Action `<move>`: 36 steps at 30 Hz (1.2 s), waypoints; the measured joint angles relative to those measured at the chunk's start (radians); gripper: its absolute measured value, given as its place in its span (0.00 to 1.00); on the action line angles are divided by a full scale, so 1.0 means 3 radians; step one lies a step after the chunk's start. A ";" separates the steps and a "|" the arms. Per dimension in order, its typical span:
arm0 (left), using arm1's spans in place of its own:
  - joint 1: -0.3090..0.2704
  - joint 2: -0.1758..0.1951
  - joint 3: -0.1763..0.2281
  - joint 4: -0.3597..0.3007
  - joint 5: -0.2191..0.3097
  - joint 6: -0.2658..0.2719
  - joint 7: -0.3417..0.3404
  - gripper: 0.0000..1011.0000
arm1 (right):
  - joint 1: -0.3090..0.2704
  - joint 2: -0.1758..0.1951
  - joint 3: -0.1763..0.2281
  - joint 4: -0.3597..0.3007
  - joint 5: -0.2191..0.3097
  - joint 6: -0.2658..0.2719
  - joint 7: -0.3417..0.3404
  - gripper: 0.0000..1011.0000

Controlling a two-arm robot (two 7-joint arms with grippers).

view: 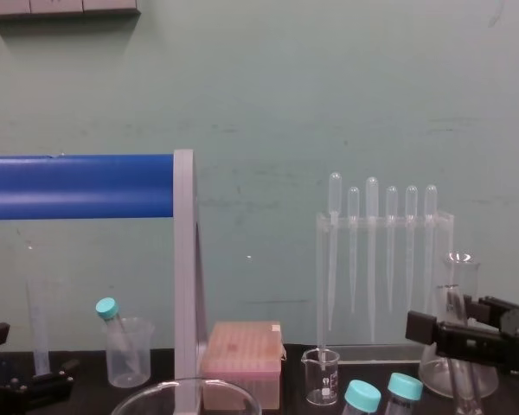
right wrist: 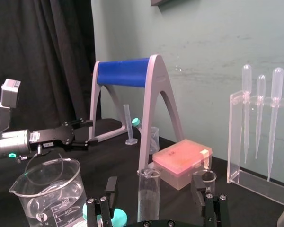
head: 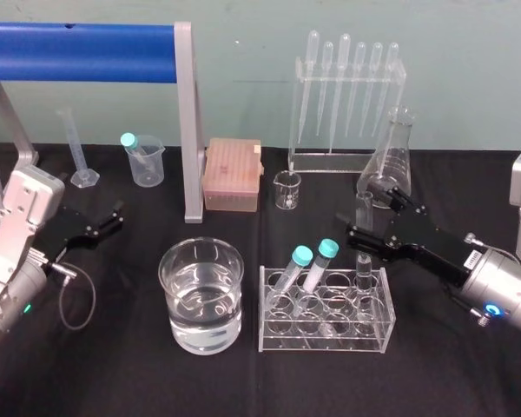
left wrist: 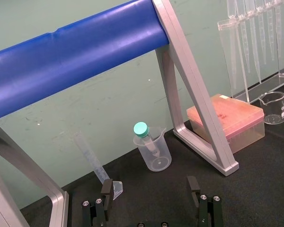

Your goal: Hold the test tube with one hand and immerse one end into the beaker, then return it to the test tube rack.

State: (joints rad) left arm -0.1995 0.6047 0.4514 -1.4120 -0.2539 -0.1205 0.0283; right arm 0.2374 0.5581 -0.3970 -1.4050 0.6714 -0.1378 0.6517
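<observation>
- Test tube [head: 363, 245] noted upright and uncapped in a slot at the right end of the rack [head: 326, 337].
- Right gripper [head: 361, 211] placed around the tube's upper part, with fingers spread to either side and a gap seen on both sides in the right wrist view.
- Beaker [head: 201, 291], part filled with clear liquid, set just left of the rack.
- Left gripper [head: 115, 218] parked at far left, fingers apart.

A black-covered bench [head: 113, 373] carries a wide beaker [head: 201, 295] of water just beside a clear test tube rack [head: 326, 310]. Behind them stand a pink tip box [head: 233, 175], small glass beaker [head: 287, 189], conical flask [head: 389, 161], pipette stand [head: 326, 161], plastic beaker [head: 145, 161] and graduated cylinder [head: 78, 148].
</observation>
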 joint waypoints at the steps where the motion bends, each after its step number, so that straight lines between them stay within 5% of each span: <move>1: 0.0000 0.0000 0.0000 0.0000 0.0000 0.0000 0.0000 0.99 | 0.0001 -0.0007 0.0002 0.0008 -0.0011 0.0015 0.0001 0.99; 30: 0.0000 0.0000 0.0000 0.0000 0.0000 0.0000 0.0000 0.99 | 0.0002 -0.0032 0.0020 0.0032 -0.0055 0.0067 0.0028 0.99; 36: 0.0000 0.0000 0.0000 0.0000 0.0000 0.0000 0.0000 0.99 | 0.0002 -0.0032 0.0020 0.0033 -0.0055 0.0066 0.0027 0.90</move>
State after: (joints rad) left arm -0.1995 0.6047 0.4514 -1.4120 -0.2539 -0.1205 0.0283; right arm 0.2380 0.5485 -0.3910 -1.3952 0.6549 -0.1179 0.6599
